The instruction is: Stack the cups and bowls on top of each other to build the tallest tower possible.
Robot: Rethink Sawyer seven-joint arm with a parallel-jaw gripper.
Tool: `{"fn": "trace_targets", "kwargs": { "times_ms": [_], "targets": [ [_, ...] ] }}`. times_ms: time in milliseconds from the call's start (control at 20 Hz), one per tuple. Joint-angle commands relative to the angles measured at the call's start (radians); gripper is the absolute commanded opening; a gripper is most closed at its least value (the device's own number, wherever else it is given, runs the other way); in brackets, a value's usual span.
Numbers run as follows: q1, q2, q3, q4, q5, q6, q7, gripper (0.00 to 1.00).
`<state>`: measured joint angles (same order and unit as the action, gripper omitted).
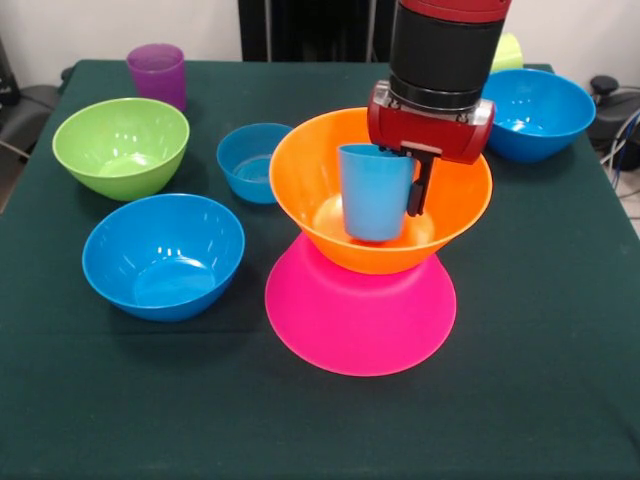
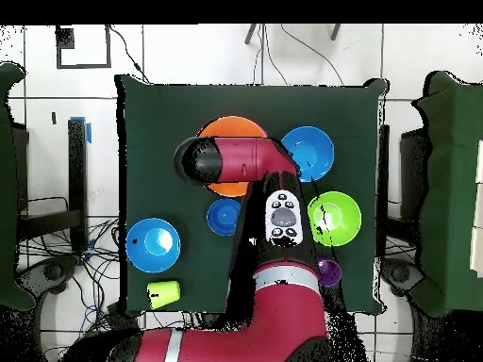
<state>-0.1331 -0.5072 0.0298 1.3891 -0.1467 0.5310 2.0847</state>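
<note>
The big pink bowl point(image 1: 360, 325) lies upside down on the cloth. The big orange bowl point(image 1: 310, 190) stands upright on it; from above point(image 2: 234, 130) the arm covers part of it. My gripper point(image 1: 403, 182) is shut on the rim of the light-blue cup point(image 1: 372, 195), which hangs upright inside the orange bowl. I cannot tell if the cup touches the bowl's bottom. The purple cup point(image 1: 157, 73) point(image 2: 328, 271) stands at a table corner. The yellow-green cup point(image 1: 508, 50) point(image 2: 163, 293) is partly hidden behind the arm.
A green bowl point(image 1: 121, 147) point(image 2: 334, 218), a medium blue bowl point(image 1: 163, 255) point(image 2: 308, 153) and a small blue bowl point(image 1: 252, 160) point(image 2: 224, 216) stand beside the pile. Another medium blue bowl point(image 1: 537, 113) point(image 2: 153, 244) stands on the other side.
</note>
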Motion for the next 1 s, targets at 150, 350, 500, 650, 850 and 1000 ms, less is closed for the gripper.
{"fn": "trace_targets", "kwargs": {
  "times_ms": [150,350,500,650,850,1000],
  "targets": [
    [-0.026,0.014,0.113,0.055,0.023,-0.040,0.044,0.00],
    [-0.030,0.010,0.120,0.068,0.022,-0.049,0.045,0.00],
    [-0.029,0.004,0.119,0.080,0.019,-0.058,0.052,0.00],
    [-0.032,0.003,0.124,0.078,0.023,-0.049,0.049,0.00],
    [-0.031,0.000,0.125,0.080,0.024,-0.049,0.053,0.00],
    [-0.033,-0.003,0.129,0.088,0.023,-0.055,0.057,0.00]
  ]
}}
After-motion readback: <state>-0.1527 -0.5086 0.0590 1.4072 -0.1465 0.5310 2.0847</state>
